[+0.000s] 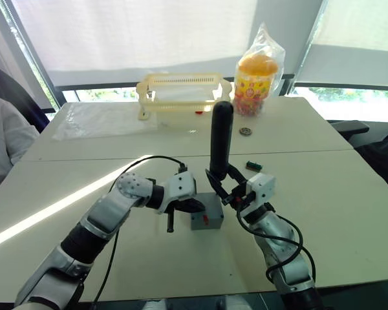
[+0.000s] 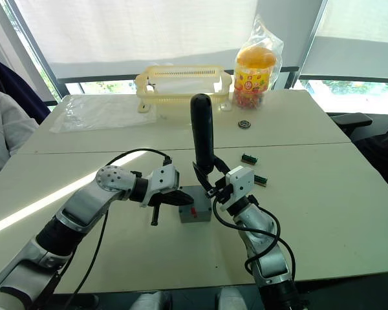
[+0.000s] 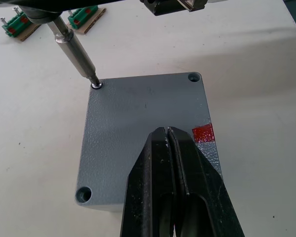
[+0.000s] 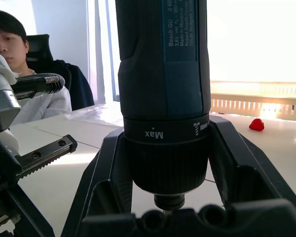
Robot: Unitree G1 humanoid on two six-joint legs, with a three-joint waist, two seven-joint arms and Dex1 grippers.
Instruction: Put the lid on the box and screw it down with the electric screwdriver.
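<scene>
Left eye view: the box (image 1: pixel 205 219) sits on the desk (image 1: pixel 349 194) near its front edge, about midway between the side edges, with the lid (image 1: pixel 207 208) already on top. My right end effector (image 1: pixel 227 187) is clamped around the electric screwdriver (image 1: pixel 220 143), held nearly upright with the bit end down over the far side of the lid. My left end effector (image 1: pixel 181 208) rests on the left part of the lid. At the far edge of the desk stand a yellow basket (image 1: pixel 181 93) and a bagged orange-lidded jar (image 1: pixel 256 76); a clear plastic sheet (image 1: pixel 100 119) lies toward the far left corner.

Right eye view: same layout. Two small green connector blocks (image 2: pixel 249 159) lie on the desk beyond my right end effector, and a small round metal part (image 2: pixel 245 123) lies near the jar.

Left wrist view: my left end effector's fingers (image 3: pixel 160 182) are pressed together with nothing between them, lying on the lid. The metal bit (image 3: pixel 77 52) is tilted and its tip sits in the screw hole (image 3: pixel 96 85) at one lid corner. Two other corner holes are visible. A red mark (image 3: pixel 203 133) shows on the box's side.

Right wrist view: my right end effector's fingers (image 4: pixel 227 158) flank the screwdriver's barrel, gripping it at the collar. A person (image 4: pixel 19 74) sits beyond the desk.
</scene>
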